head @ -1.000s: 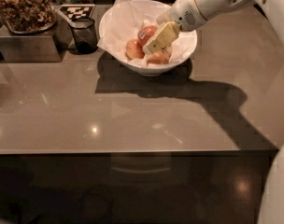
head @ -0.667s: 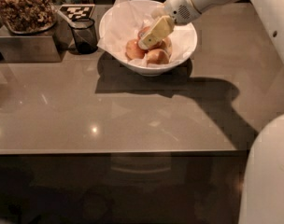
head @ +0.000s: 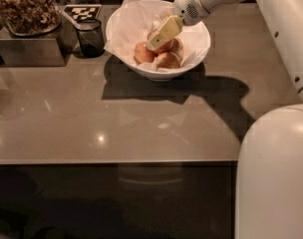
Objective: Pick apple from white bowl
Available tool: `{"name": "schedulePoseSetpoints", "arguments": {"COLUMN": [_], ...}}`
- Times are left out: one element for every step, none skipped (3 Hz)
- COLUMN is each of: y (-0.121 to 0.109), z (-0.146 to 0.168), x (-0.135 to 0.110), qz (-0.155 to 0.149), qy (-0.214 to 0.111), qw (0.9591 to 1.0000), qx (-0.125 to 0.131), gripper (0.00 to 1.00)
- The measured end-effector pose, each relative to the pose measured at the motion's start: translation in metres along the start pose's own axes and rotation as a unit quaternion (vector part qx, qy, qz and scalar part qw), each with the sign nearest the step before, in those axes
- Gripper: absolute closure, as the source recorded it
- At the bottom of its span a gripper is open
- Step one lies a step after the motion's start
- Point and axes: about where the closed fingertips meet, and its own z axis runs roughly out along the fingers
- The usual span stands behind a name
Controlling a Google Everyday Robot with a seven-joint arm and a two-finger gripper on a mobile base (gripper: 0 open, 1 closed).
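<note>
The white bowl (head: 196, 46), lined with crinkled white paper, stands at the back middle of the counter. Several apples lie in it: a paler one on the left (head: 142, 53), another at the front (head: 168, 60), and the reddest apple (head: 166, 47) between them, mostly hidden behind the gripper. My gripper (head: 155, 45) reaches down into the bowl from the upper right and sits right on the reddest apple. I cannot see any sticker.
A small dark glass cup (head: 89, 37) stands just left of the bowl. A metal box (head: 29, 51) topped with brown snacks is at the far left, with a black-and-white marker tag (head: 82, 11) behind the cup. The counter's front edge (head: 116, 161) runs across the middle. My robot's white body (head: 273, 173) fills the right side.
The gripper has shifted a little left. The arm has swung in closer on the right. The bowl and apples have not visibly moved.
</note>
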Motion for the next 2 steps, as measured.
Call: {"name": "schedulePoseSetpoints", "arguments": {"y": [-0.006,-0.011], "z": [0.013,0.026], "x": [0.005,0.008], "qz": [0.012,0.019], "qy": [-0.005,-0.003], "qw": [0.9999,0.9997], "qx": [-0.009,-0.013], "gripper": [0.15,0.15]}}
